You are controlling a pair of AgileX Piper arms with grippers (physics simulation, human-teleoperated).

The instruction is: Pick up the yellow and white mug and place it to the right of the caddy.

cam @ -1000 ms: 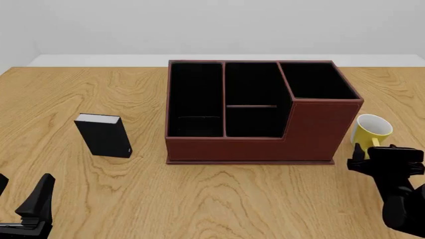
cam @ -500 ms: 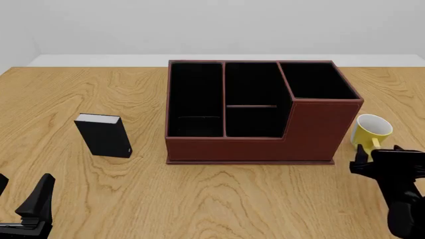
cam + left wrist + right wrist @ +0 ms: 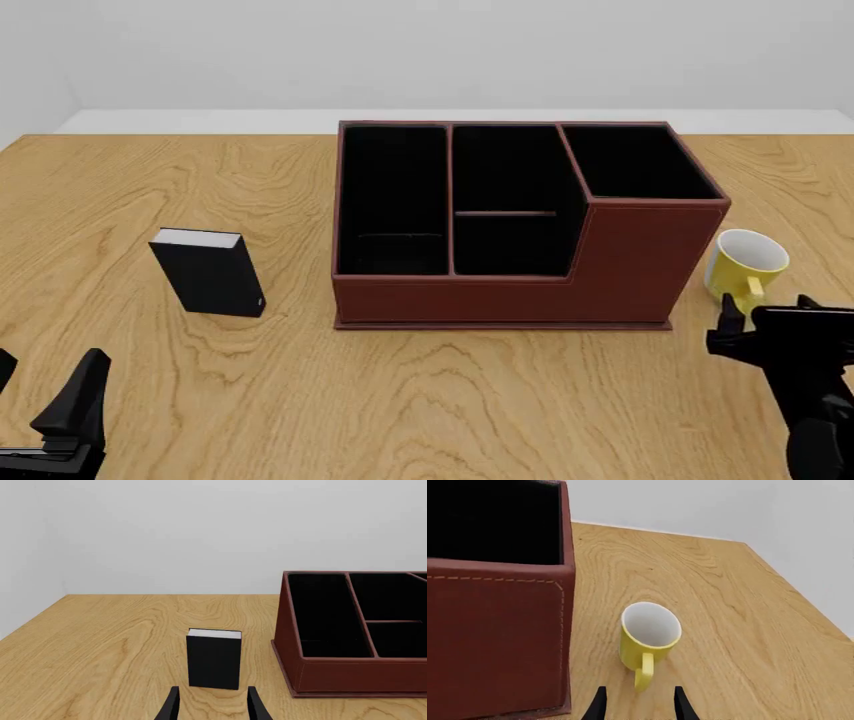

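Right wrist view: the yellow and white mug (image 3: 650, 640) stands upright just beside the caddy (image 3: 494, 630) on its right, handle pointing at the right gripper (image 3: 639, 705), whose empty fingers are parted narrowly. Bare table (image 3: 441, 400) lies rightward; the left gripper (image 3: 212, 705), likewise parted, sits well apart.

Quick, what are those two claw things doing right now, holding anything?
Left gripper: open, holding nothing, low near the black box.
Right gripper: open, holding nothing, just in front of the yellow and white mug.
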